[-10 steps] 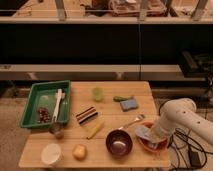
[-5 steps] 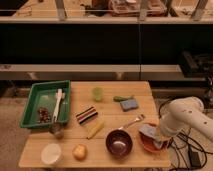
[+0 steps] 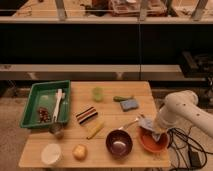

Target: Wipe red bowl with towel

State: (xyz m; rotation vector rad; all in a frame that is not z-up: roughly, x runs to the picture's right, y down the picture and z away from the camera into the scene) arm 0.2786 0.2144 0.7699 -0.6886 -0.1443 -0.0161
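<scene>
The red bowl (image 3: pixel 155 143) sits at the table's front right corner, orange-red with a lighter inside. The towel (image 3: pixel 148 124), a pale blue-grey crumpled cloth, hangs over the bowl's far-left rim and reaches into it. My gripper (image 3: pixel 156 130) is at the end of the white arm that comes in from the right. It points down into the bowl and is shut on the towel. The arm hides most of its fingers.
A dark maroon bowl (image 3: pixel 119 142) stands just left of the red bowl, with a fork (image 3: pixel 129 123) behind it. A blue sponge (image 3: pixel 129 104), a green cup (image 3: pixel 97 93), a striped object (image 3: pixel 86 115) and a green tray (image 3: pixel 46 104) lie farther left. Cables hang off the table's right side.
The end of the arm, with the towel, has shifted slightly up and back over the red bowl. More of the bowl's inside shows now.
</scene>
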